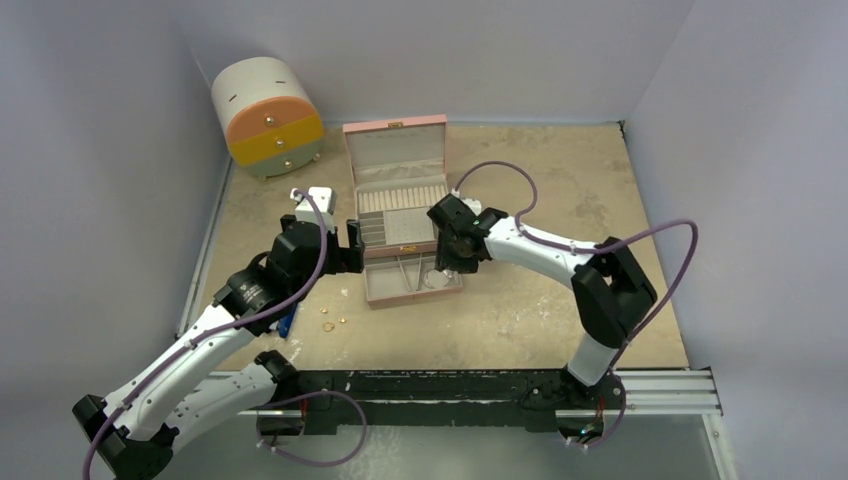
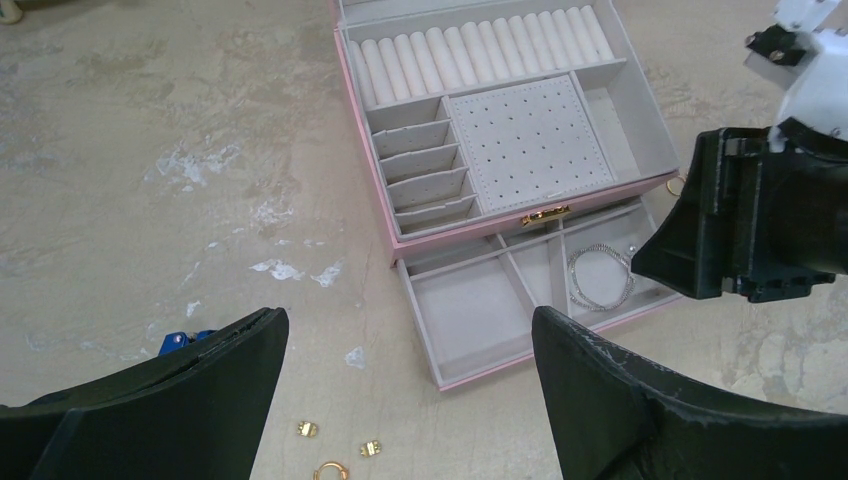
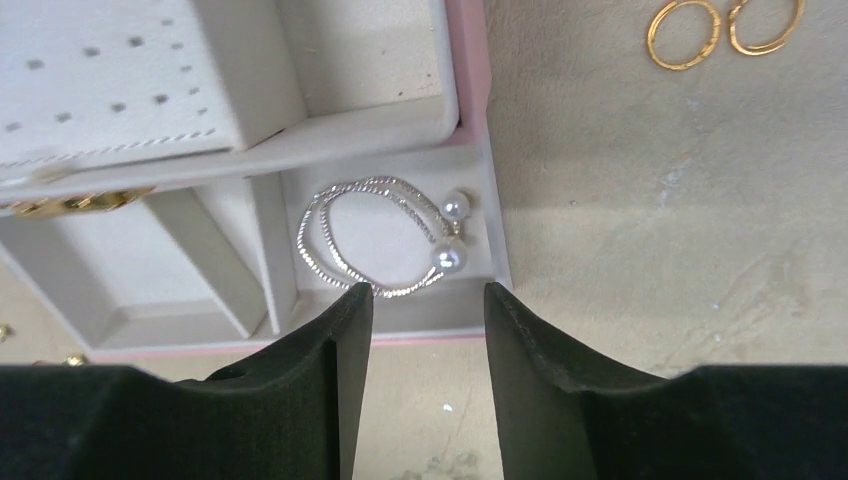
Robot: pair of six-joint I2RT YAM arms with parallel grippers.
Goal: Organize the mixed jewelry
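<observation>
Two tools, both parted and empty. Our right tool (image 3: 425, 292) hangs over the pale loop (image 3: 449, 257) in the right drawer bay of the pink box (image 3: 470, 60). Our left tool (image 2: 407, 318) hangs above gold bits (image 2: 370, 449) before the box. Next, we judge, comes a fine pinch on the loop.

Bracelet (image 3: 449, 256) boxed by drawer walls (image 3: 272, 250); open above.

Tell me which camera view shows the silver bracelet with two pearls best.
The right wrist view. The bracelet is close and sharp there, with both twisted loops and both pearls visible. The left wrist view shows it small, with the pearls indistinct. The top external view shows only a faint pale loop.
</observation>
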